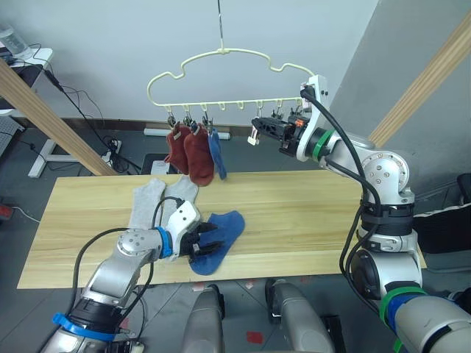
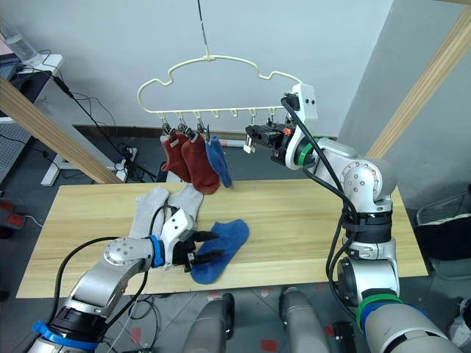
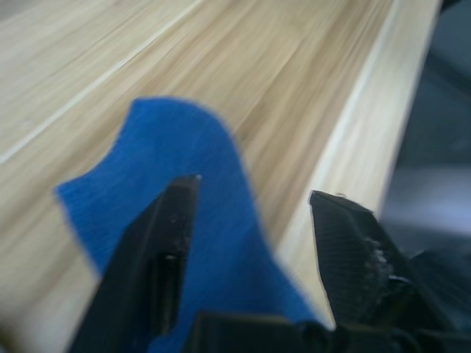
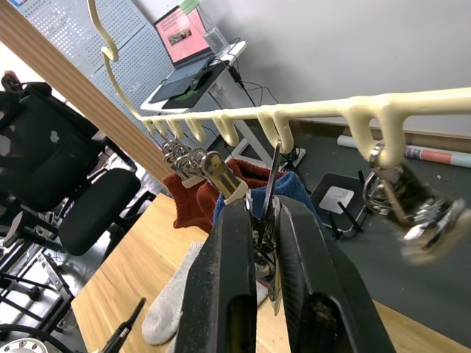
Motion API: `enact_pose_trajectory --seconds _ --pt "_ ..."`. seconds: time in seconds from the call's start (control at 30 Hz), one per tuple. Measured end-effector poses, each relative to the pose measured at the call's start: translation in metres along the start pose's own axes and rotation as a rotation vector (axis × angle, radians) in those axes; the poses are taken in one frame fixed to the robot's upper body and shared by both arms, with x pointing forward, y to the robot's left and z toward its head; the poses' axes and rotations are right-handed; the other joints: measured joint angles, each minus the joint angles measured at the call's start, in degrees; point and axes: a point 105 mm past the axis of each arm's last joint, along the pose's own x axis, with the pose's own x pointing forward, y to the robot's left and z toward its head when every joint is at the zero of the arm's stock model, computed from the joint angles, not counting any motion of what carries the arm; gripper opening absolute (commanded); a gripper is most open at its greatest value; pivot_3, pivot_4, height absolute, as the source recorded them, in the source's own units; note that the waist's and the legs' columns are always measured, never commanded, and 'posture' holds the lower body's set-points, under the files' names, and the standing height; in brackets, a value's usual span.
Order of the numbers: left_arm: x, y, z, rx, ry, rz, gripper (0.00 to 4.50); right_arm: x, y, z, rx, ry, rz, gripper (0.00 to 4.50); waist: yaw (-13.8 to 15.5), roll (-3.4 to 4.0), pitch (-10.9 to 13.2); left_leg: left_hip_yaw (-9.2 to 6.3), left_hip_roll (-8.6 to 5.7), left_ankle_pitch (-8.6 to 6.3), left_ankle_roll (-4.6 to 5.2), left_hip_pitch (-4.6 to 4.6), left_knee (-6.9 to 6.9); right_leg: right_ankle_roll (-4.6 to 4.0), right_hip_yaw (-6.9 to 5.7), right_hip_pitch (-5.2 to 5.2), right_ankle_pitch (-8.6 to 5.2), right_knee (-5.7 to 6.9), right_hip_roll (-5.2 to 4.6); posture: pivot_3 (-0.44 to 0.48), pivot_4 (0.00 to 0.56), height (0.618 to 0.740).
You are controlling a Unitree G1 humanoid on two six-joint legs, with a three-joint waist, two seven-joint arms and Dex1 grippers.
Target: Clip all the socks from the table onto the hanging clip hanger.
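Note:
The pale-yellow clip hanger (image 1: 221,53) hangs above the far edge of the table (image 1: 316,213). Two rust red socks (image 1: 193,151) and one blue sock (image 1: 218,154) are clipped on its left side. On the table lie two grey socks (image 1: 147,202) side by side and a blue sock (image 1: 224,232). My left gripper (image 1: 202,243) is open low over the near end of that blue sock (image 3: 184,162), with one finger (image 3: 165,250) above the fabric. My right gripper (image 4: 263,209) is raised at the hanger's right part, shut on a metal clip (image 4: 269,184).
Slanted wooden poles (image 1: 44,110) (image 1: 430,77) stand at both sides of the table. An empty clip (image 4: 401,198) hangs beside the pinched one. Behind are a black office chair (image 4: 44,169), a desk with a laptop (image 4: 184,37) and cables on the floor (image 1: 110,143).

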Motion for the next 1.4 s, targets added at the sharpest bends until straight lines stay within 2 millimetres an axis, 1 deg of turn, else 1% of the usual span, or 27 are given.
enact_pose_trajectory --seconds 0.07,0.13,0.27,0.33,0.4,0.53,0.67,0.77,0.8,0.87,1.23,1.33,1.4 --pt "0.002 0.009 0.008 0.001 -0.021 0.044 2.60 0.000 0.000 0.000 -0.001 0.002 0.001 0.34 0.0 -0.01 0.0 0.00 0.01 0.00 0.00 0.00 0.02 0.00 0.00 0.00 0.00 0.01 0.01 -0.039 0.299 0.740" --pt "0.002 0.018 0.007 0.011 -0.010 0.087 2.60 0.001 0.001 -0.001 -0.003 0.007 0.003 0.34 0.0 -0.01 0.0 0.01 0.00 0.00 0.00 0.00 0.01 0.00 0.01 0.00 0.00 0.00 0.01 -0.043 0.298 0.740" --pt "0.009 0.037 -0.013 0.016 0.076 0.189 2.60 0.001 0.001 -0.002 -0.009 0.011 0.003 0.34 -0.1 0.00 0.0 0.02 0.01 0.00 0.00 0.00 -0.01 -0.02 0.00 -0.01 0.02 0.01 0.01 -0.048 0.298 0.740" --pt "0.018 0.035 -0.025 0.004 0.114 0.184 2.60 0.001 0.002 -0.003 -0.010 0.011 0.004 0.34 0.0 0.00 0.0 0.02 -0.01 0.00 0.00 -0.01 0.00 -0.15 0.00 -0.01 0.10 0.00 -0.01 -0.052 0.297 0.740" --pt "0.024 0.030 -0.031 0.005 0.134 0.165 2.60 0.001 0.002 -0.003 -0.009 0.011 0.004 0.34 0.0 -0.01 0.0 0.02 -0.03 0.00 0.00 -0.03 0.00 -0.19 0.00 -0.01 0.12 -0.01 -0.02 -0.052 0.297 0.740" --pt "0.031 0.035 -0.029 0.065 0.162 0.170 2.60 0.001 0.004 -0.003 -0.015 0.008 0.006 0.34 0.0 -0.01 0.0 -0.01 -0.01 0.01 0.01 -0.01 0.04 -0.18 -0.01 -0.01 0.11 0.07 -0.01 -0.061 0.301 0.740" --pt "0.034 0.033 -0.029 0.056 0.165 0.157 2.60 0.000 0.003 -0.004 -0.016 0.008 0.000 0.34 -0.1 0.00 0.0 0.01 -0.02 0.01 0.01 0.01 0.07 -0.16 0.01 0.01 0.11 0.10 -0.01 -0.065 0.306 0.740" --pt "0.034 0.032 -0.030 0.051 0.167 0.150 2.01 0.000 0.003 -0.004 -0.015 0.009 -0.002 0.34 -0.1 0.00 0.0 0.01 -0.02 0.01 0.02 0.01 0.08 -0.16 0.01 0.01 0.11 0.10 -0.02 -0.067 0.307 0.740" --pt "0.034 0.032 -0.030 0.051 0.168 0.149 1.71 0.000 0.003 -0.004 -0.015 0.009 -0.002 0.34 -0.1 0.00 0.0 0.01 -0.02 0.01 0.02 0.01 0.08 -0.17 0.01 0.01 0.11 0.10 -0.01 -0.067 0.307 0.740" --pt "0.034 0.031 -0.031 0.048 0.170 0.142 1.39 -0.001 0.002 -0.004 -0.014 0.008 -0.002 0.34 -0.1 0.00 0.0 0.01 -0.02 0.01 0.02 0.01 0.08 -0.18 0.00 0.01 0.11 0.10 -0.01 -0.064 0.310 0.740" --pt "0.031 0.030 -0.033 0.051 0.175 0.126 0.25 -0.001 0.002 -0.004 -0.014 0.006 -0.003 0.34 -0.1 0.00 0.0 0.00 -0.02 0.01 0.02 0.01 0.08 -0.18 0.01 0.01 0.11 0.12 -0.02 -0.059 0.316 0.740" --pt "0.031 0.029 -0.033 0.057 0.170 0.124 0.01 0.000 0.001 -0.004 -0.013 0.007 -0.004 0.34 -0.1 0.00 0.0 0.00 -0.02 0.01 0.02 0.01 0.08 -0.18 0.00 0.01 0.12 0.12 -0.02 -0.059 0.317 0.740" --pt "0.031 0.028 -0.033 0.058 0.165 0.122 0.01 0.000 0.000 -0.004 -0.008 0.009 -0.005 0.34 -0.1 0.00 0.0 0.00 -0.02 0.01 0.02 0.01 0.08 -0.18 0.01 0.01 0.12 0.13 -0.02 -0.058 0.318 0.740"
